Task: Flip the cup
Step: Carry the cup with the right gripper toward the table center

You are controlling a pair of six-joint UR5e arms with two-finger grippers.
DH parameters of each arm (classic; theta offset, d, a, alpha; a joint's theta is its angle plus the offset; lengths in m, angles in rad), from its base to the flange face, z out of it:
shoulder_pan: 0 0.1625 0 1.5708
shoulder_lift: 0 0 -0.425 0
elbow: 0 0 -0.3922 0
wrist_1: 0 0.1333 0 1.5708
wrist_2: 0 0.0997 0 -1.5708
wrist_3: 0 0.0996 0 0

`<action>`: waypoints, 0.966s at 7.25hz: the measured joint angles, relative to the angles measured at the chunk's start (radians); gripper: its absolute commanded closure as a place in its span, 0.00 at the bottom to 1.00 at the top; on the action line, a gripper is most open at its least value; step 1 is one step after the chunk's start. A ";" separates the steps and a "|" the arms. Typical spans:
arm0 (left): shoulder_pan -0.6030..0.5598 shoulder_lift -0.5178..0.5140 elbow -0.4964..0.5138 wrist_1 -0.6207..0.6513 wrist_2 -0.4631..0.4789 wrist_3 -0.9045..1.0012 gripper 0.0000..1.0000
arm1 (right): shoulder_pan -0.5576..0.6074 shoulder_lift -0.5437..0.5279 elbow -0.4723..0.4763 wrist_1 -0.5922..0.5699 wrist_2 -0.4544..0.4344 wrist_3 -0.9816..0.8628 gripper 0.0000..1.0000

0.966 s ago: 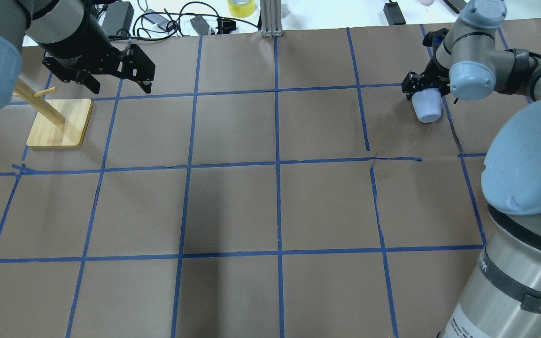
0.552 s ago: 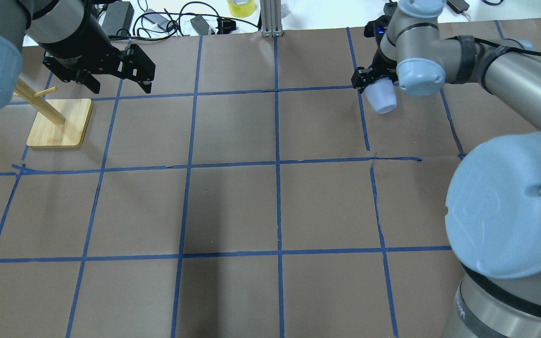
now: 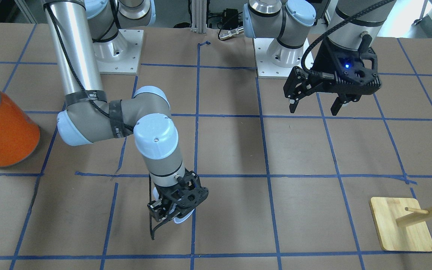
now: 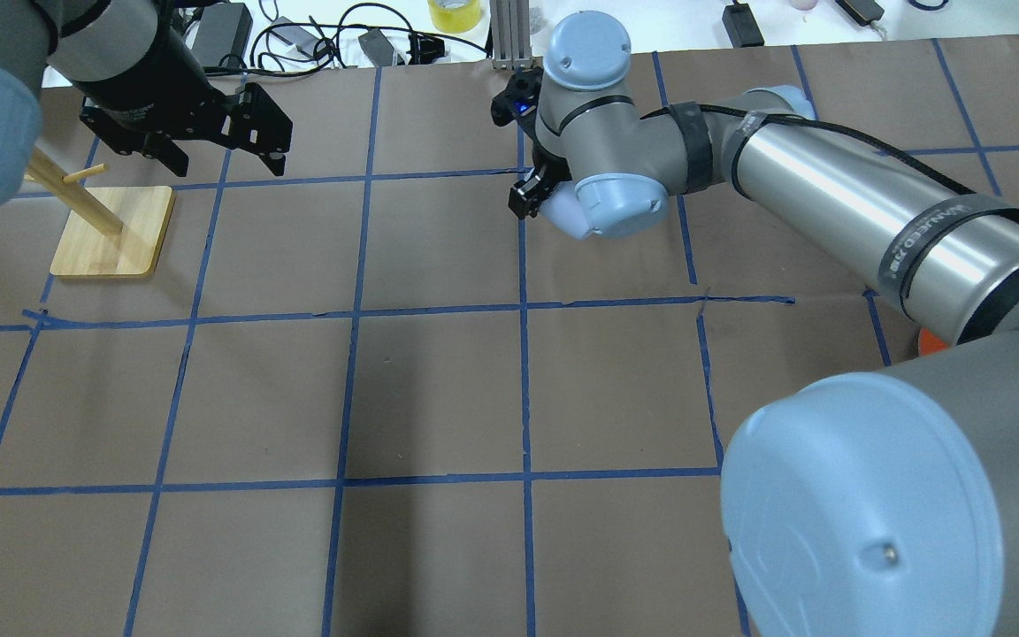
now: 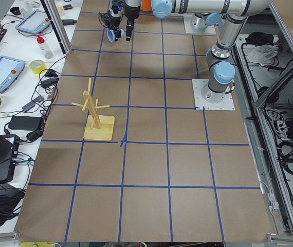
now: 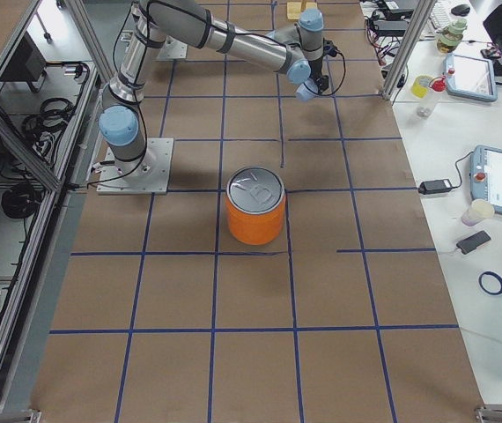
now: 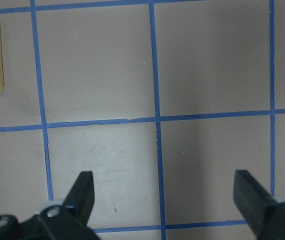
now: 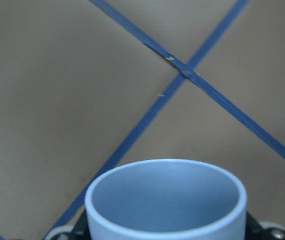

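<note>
The cup is a small pale blue-white tumbler held in my right gripper, which is shut on it above the back middle of the table. The right wrist view shows the cup's open rim with the bluish inside, facing up toward the camera. In the front-facing view the cup peeks out under the right gripper. My left gripper is open and empty, hovering above the table at the back left, and its fingers stand wide apart over bare paper.
A big orange can with a silver lid stands on the robot's right side. A wooden peg stand is at the back left, beside the left gripper. Blue tape lines grid the brown paper. Cables lie past the far edge.
My right arm has swung left, carrying the cup from the back right of the table to the back middle. The left arm has not moved.
</note>
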 measured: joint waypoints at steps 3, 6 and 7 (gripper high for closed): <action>0.000 0.001 0.000 0.000 0.000 0.000 0.00 | 0.091 0.014 0.005 -0.042 0.002 -0.339 0.49; 0.000 0.000 0.000 0.000 0.000 0.000 0.00 | 0.134 0.043 0.008 -0.070 0.012 -0.651 0.51; 0.000 0.000 0.000 0.000 0.000 0.000 0.00 | 0.146 0.049 0.021 -0.068 0.023 -0.680 0.51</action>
